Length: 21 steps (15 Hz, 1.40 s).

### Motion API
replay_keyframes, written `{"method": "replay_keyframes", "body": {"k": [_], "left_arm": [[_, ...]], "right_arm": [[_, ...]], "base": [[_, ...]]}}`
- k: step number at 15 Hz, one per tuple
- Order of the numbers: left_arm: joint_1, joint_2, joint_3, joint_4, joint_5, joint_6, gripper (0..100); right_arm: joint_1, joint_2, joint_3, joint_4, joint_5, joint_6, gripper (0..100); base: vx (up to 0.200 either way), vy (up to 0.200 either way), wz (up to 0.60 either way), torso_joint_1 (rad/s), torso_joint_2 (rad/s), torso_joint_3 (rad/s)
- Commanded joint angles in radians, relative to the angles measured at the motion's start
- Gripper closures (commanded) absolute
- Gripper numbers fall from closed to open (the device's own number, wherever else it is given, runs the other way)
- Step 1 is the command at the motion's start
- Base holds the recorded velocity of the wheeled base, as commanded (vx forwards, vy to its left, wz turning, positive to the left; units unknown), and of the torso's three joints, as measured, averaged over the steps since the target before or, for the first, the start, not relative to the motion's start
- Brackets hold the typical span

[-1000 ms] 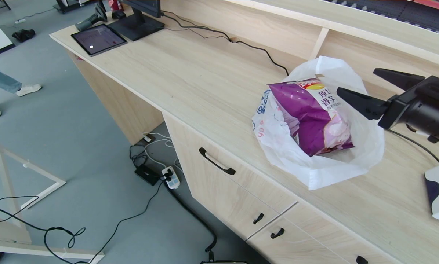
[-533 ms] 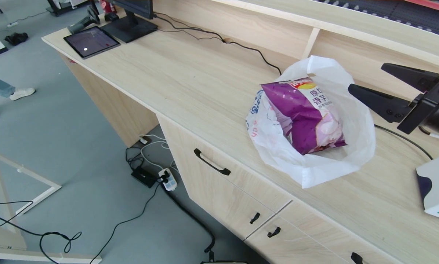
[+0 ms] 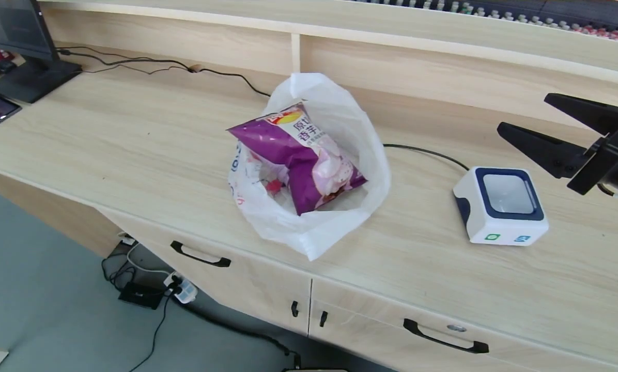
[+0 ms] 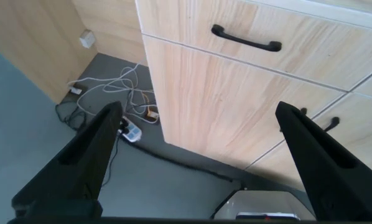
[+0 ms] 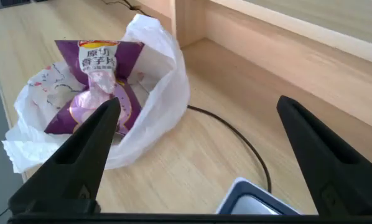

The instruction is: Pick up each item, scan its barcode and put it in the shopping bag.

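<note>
a long pale wood counter (image 3: pixel 133 155) runs left to right, drawers (image 4: pixel 236 93) in its near face. a white bag (image 3: pixel 363 155) stands open mid-counter with a purple chip packet (image 3: pixel 293 155) tilted inside, its top above the rim. a small white scanner (image 3: pixel 500 206) sits well right of the bag, window up, a black cable (image 3: pixel 422 151) trailing from its far side. the right gripper (image 3: pixel 523 111) hangs above the counter just right of the scanner, jaws wide apart, holding nothing. the left gripper (image 4: pixel 198 109) sits low before the drawers, also spread and empty. the packet looks bagged, so the step is likely fetching another item; whether any remain cannot be told. a good pick grips the item so its barcode can face the scanner window, keeping the arm clear of cable and bag rim.
</note>
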Motion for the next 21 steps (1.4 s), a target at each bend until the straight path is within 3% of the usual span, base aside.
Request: {"method": "replay_keyframes", "body": {"k": [1,4,9,12,15,18,21], "left_arm": [[0.000,0.000,0.000,0.001,0.000,0.000,0],[0.001,0.000,0.000,0.001,0.000,-0.002,0],[0.000,0.000,0.000,0.001,0.000,-0.002,0],[0.000,0.000,0.000,0.005,0.000,-0.003,0],[0.000,0.000,0.000,0.005,0.000,-0.006,0],[0.000,0.000,0.000,0.004,0.000,-0.006,0],[0.000,0.000,0.000,0.002,0.000,-0.006,0]], "right_arm": [[-0.005,-0.009,0.003,-0.003,0.001,0.001,0],[-0.060,-0.069,0.079,-0.001,-0.006,-0.002,0],[-0.327,-0.193,0.334,-0.003,-0.021,-0.007,0],[-0.488,-0.200,0.403,-0.029,-0.021,0.007,0],[-0.495,-0.195,0.501,-0.102,-0.019,0.018,0],[-0.482,-0.124,0.512,-0.141,0.008,0.098,0],[-0.514,0.037,0.510,-0.372,0.105,0.139,0]], "base": [[0.000,0.000,-0.60,0.002,0.00,-0.002],[0.000,0.000,-0.60,0.002,0.00,0.010],[0.000,0.000,-0.12,0.001,0.00,0.001],[0.000,0.000,0.00,0.000,0.00,0.000],[0.000,0.000,0.00,0.000,0.00,0.000],[0.000,0.000,0.00,0.000,0.00,0.000],[0.000,0.000,0.00,0.000,0.00,0.000]]}}
